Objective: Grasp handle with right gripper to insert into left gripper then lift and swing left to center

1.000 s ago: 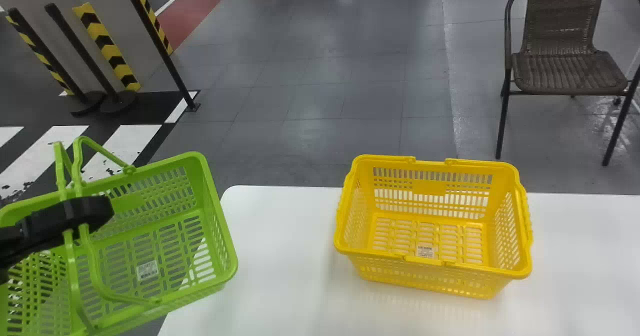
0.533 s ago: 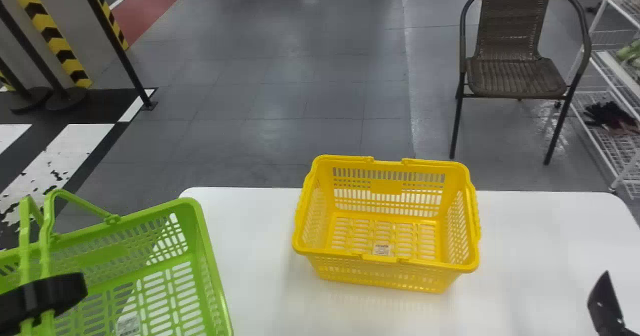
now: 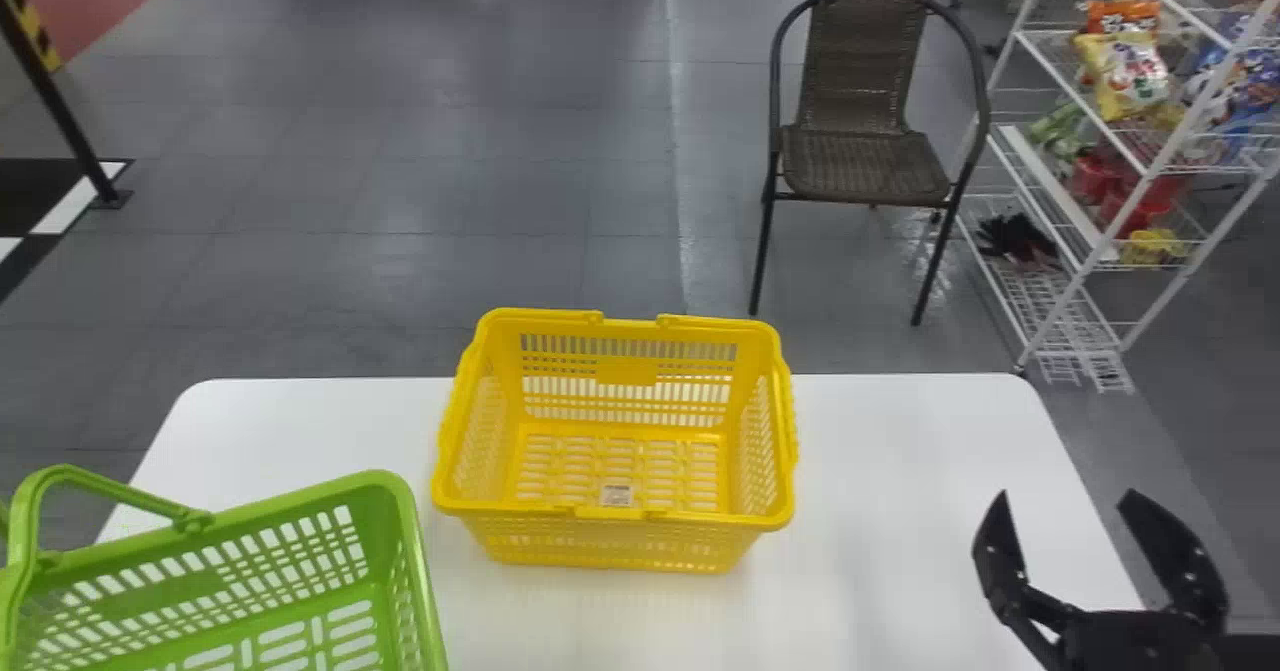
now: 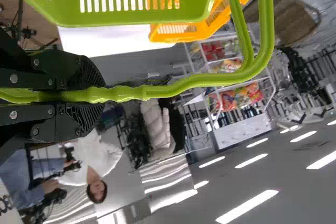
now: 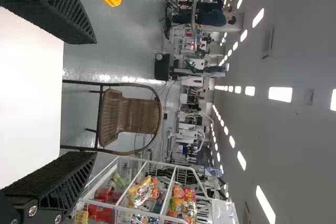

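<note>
the left claw (image 4: 100, 94) is clamped on the green carrying handle (image 4: 210, 80), so the handover looks done. below that claw hangs the green plastic shopping basket (image 3: 165, 591), apparently lifted too. farther off, to the claw's right, the yellow plastic shopping basket (image 3: 625, 371) sits mid-table on the white tabletop (image 3: 880, 511). beyond it, the right claw (image 3: 1066, 496) has its fingers apart, holding nothing. what seems left is the swing to center.

Green basket (image 3: 220, 561) cut off by the head view's left and bottom edges, its handle (image 4: 210, 80) partly hidden within the left gripper (image 4: 101, 95), label (image 3: 616, 496) inside the yellow basket (image 3: 610, 549) too small to read
</note>
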Robot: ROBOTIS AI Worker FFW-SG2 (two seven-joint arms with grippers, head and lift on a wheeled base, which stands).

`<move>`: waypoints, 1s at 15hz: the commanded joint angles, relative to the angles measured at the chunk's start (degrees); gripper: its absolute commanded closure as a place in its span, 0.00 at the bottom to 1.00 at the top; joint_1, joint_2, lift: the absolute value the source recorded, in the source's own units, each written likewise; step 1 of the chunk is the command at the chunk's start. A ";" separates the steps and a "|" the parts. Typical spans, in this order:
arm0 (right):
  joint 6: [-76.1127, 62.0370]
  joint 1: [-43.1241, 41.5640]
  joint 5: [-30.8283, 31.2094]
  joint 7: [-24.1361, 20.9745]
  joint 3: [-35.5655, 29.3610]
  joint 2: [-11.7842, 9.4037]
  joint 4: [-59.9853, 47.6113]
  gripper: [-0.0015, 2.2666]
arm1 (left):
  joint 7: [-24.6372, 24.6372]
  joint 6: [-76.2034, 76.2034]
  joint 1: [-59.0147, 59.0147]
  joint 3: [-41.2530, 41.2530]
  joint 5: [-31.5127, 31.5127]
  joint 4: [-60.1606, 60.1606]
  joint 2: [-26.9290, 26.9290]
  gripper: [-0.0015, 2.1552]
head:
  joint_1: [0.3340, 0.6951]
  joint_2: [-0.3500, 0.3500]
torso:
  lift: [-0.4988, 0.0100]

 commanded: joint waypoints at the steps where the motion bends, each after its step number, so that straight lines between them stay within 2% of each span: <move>1: -0.05 0.17 0.00 1.59 0.00 -0.06 -0.03 0.02 | 1.31 0.07 -0.94 -5.36 0.14 -1.42 -1.03 0.99 | 1.00 0.35 | 0.98; 4: -0.58 0.70 0.00 2.56 0.44 -0.06 -0.47 0.02 | 3.42 0.07 -2.88 -11.42 -0.29 -1.42 -2.00 0.99 | 1.00 0.25 | 0.98; 12: -0.93 1.67 0.97 2.65 2.82 0.03 -0.82 0.02 | 8.07 0.07 -8.68 -25.84 -2.23 -1.42 -6.83 0.99 | 1.00 0.10 | 0.98; 15: -1.28 1.93 1.05 2.65 3.61 0.03 -0.99 0.02 | 10.01 0.07 -10.88 -31.11 -4.69 -0.89 -8.32 0.99 | 1.00 0.03 | 0.98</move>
